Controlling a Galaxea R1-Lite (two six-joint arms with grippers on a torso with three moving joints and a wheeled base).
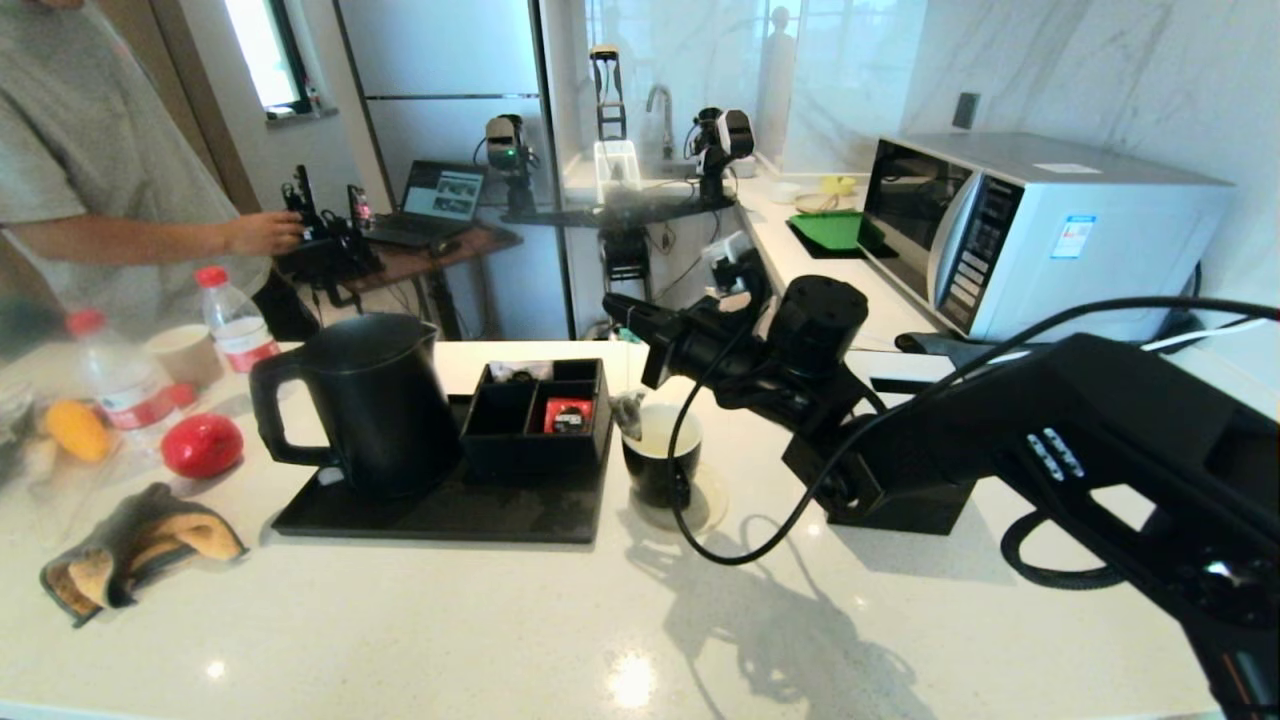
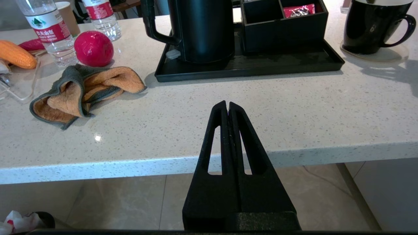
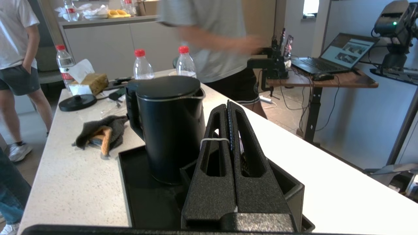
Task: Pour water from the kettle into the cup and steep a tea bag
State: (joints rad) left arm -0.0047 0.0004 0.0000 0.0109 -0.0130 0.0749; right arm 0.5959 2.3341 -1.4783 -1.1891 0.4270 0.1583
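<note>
The right claw, clamped on the string, dangled the light, limp tea bag just below itself over the cup; the left claw was shut.

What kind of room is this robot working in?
Probably a kitchen that doubles as a test lab: a microwave stands on the counter, a sink tap shows behind, and a laptop sits on a desk.

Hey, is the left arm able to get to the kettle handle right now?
Probably yes: the handle points left, sideways to the left tool, which is shut, with only bare counter between them.
</note>
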